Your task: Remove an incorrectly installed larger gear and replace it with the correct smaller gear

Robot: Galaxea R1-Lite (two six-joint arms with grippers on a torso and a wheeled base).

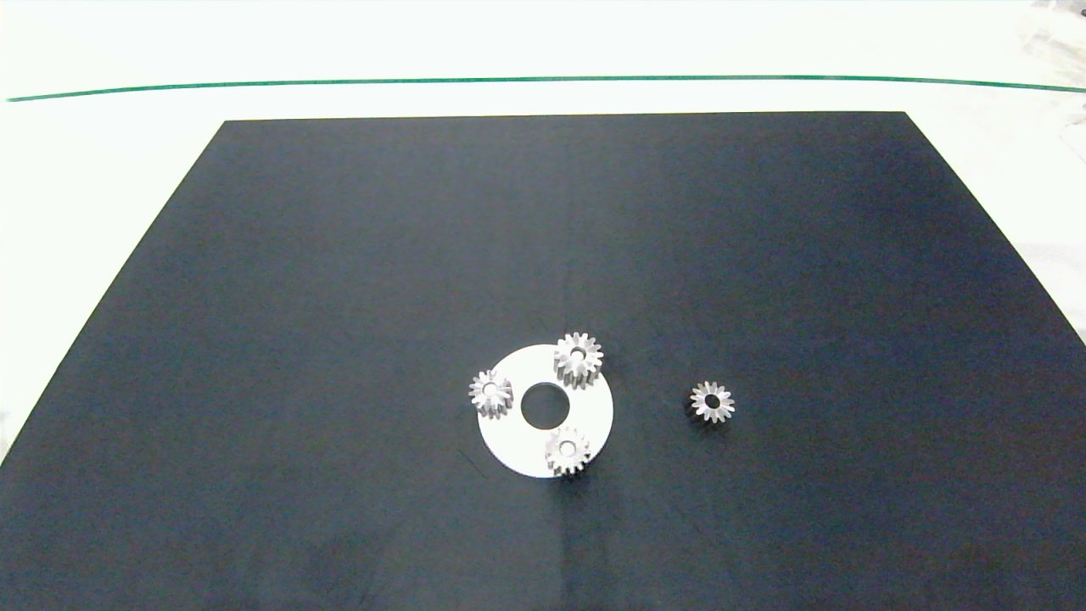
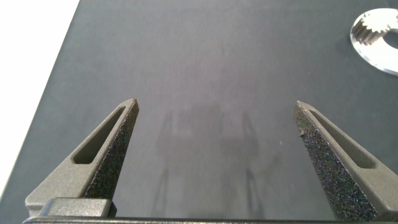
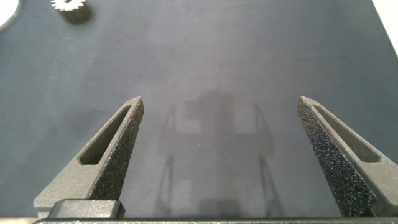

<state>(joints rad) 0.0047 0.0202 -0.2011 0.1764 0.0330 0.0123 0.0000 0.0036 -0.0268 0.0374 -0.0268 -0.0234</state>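
Nearest the head camera, at the near edge of the flat white round plate with a round centre hole (image 1: 594, 407), sits one small silver toothed metal gear (image 1: 567, 451). Three gears stand on this plate in all. A second small silver gear (image 1: 490, 392) sits at the plate's left edge, partly overhanging it. The larger gear (image 1: 579, 358), silver metal with a round centre hole and visibly wider and taller than the rest, stands at the plate's far edge. The three are spaced around the centre hole and do not touch one another.

One more gear, the smaller gear (image 1: 712, 401), lies flat on the black mat (image 1: 339, 297) to the right of the plate, apart from it. That makes four gears: three small, one large. The mat covers most of a white table (image 1: 102, 170), which carries a single thin green line (image 1: 543, 81) along its far side.

Neither arm shows in the head view. Each wrist view shows two grey fingers spread wide with nothing between them, above bare mat. The left gripper (image 2: 216, 109) has the plate's edge and one gear ahead of it, well apart. The right gripper (image 3: 219, 106) has the smaller gear ahead, also well apart.
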